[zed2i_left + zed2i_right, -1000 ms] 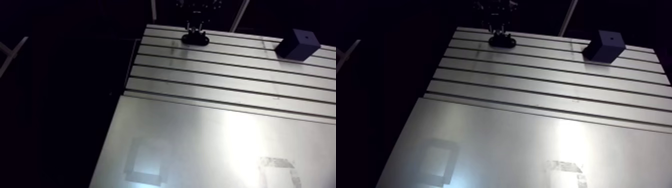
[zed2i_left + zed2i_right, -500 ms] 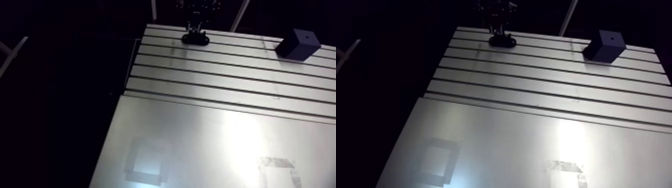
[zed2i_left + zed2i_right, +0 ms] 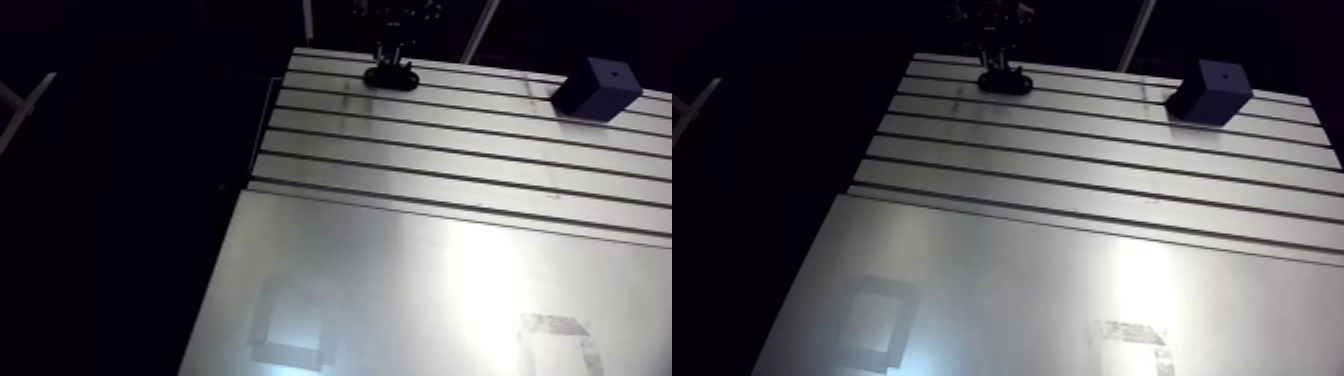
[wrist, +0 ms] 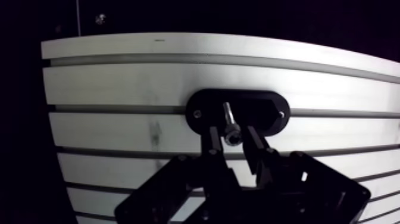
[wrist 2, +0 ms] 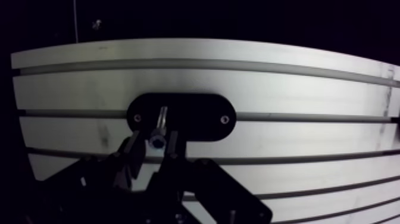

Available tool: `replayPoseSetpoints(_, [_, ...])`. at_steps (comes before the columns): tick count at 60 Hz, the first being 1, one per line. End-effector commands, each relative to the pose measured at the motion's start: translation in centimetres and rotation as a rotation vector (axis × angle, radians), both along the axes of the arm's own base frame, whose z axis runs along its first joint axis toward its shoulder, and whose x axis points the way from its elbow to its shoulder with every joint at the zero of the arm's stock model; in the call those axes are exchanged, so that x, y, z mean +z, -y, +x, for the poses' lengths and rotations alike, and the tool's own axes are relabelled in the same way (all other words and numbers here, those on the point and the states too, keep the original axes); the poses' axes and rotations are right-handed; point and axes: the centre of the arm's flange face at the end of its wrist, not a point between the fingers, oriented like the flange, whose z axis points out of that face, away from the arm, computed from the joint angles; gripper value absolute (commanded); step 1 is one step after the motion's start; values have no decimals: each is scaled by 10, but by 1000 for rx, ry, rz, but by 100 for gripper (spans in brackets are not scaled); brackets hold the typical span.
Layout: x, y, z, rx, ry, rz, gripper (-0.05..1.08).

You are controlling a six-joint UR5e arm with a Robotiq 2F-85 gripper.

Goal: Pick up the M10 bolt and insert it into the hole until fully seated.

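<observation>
**A:** State of the gripper point(image 4: 233, 138)?
**B:** Its fingers point(image 4: 213, 138) are seen spread, and the M10 bolt point(image 4: 228, 122) is flanked by them with narrow gaps.
**A:** Bolt's place?
**B:** It is stood head up in the black oval holder point(image 4: 262, 107) under the tool. A dark block point(image 3: 597, 88) is noted well apart.

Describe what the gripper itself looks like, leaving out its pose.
The gripper is all black. Two slim, straight fingers come out of a broad, angular body with hinged link bars. No markings show on it in the wrist view.
</observation>
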Motion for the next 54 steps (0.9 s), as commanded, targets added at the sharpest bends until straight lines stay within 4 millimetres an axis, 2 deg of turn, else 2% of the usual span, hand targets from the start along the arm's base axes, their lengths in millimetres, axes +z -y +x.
replayPoseSetpoints(1, [-1, 0, -1, 0, 0, 0, 67])
replayPoseSetpoints(54, [1, -3, -3, -7, -4, -3, 77])
